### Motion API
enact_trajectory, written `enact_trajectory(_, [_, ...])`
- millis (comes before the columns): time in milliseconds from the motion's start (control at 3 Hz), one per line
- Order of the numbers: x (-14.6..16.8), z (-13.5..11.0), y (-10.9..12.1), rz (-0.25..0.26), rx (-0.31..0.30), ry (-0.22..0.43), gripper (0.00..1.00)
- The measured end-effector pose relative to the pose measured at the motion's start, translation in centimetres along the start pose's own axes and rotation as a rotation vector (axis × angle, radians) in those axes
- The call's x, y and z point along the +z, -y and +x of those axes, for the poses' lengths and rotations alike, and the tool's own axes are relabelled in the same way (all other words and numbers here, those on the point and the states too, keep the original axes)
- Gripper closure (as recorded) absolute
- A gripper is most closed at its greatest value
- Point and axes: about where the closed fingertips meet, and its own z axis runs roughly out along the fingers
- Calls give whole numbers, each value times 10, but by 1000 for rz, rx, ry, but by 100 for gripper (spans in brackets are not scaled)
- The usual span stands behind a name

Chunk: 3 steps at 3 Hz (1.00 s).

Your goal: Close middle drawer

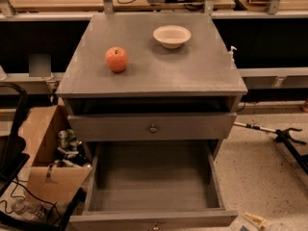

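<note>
The grey cabinet (154, 76) stands in the middle of the camera view. Its middle drawer (153, 181) is pulled far out toward me and is empty; its low front (192, 219) lies at the bottom edge, with the knob (155, 225) only just in view. Above it is the uppermost drawer's front (110, 127) with a round knob (153, 128), under a dark gap below the cabinet top. The lowest drawer is hidden. Only a tan tip of my gripper (255, 220) shows at the bottom right, right of the open drawer's front corner and apart from it.
A red apple (117, 59) and a white bowl (172, 36) sit on the cabinet top. An open cardboard box (45, 153) with clutter and a black frame (12, 143) stand at the left. A black stand with a rod (284, 138) lies on the speckled floor at the right.
</note>
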Motion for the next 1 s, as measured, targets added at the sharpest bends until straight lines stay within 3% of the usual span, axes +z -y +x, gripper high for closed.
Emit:
enact_trajectory(333, [20,14,-20,-46,24,10,65])
enact_trajectory(667, [20,13,-21,-48,23,12,96])
enact_trajectory(1000, [21,12,-21,-49,23,13,100])
